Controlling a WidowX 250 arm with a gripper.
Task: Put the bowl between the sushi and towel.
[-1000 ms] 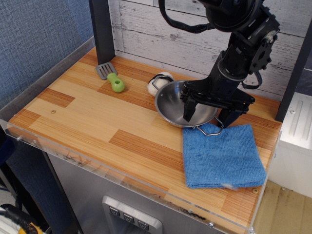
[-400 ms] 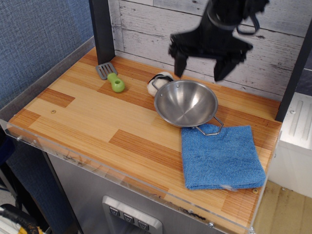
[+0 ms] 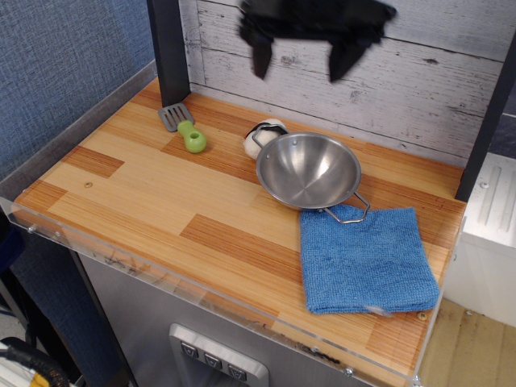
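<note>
The steel bowl (image 3: pixel 307 170) sits on the wooden table, empty. Its left rim touches or overlaps the sushi (image 3: pixel 263 133), a white rice ball partly hidden behind it. One wire handle rests at the top edge of the blue towel (image 3: pixel 367 258), which lies flat to the front right. My gripper (image 3: pixel 300 58) is open and empty, raised high above the table near the back wall, well clear of the bowl.
A green-handled grey spatula (image 3: pixel 184 126) lies at the back left. A dark post (image 3: pixel 168 48) stands at the back left corner. A clear plastic lip (image 3: pixel 161 270) runs along the table's front edge. A white box (image 3: pixel 488 234) stands to the right.
My gripper has let go of the bowl, risen out of it and moved up and to the left. The bowl stays between sushi and towel.
</note>
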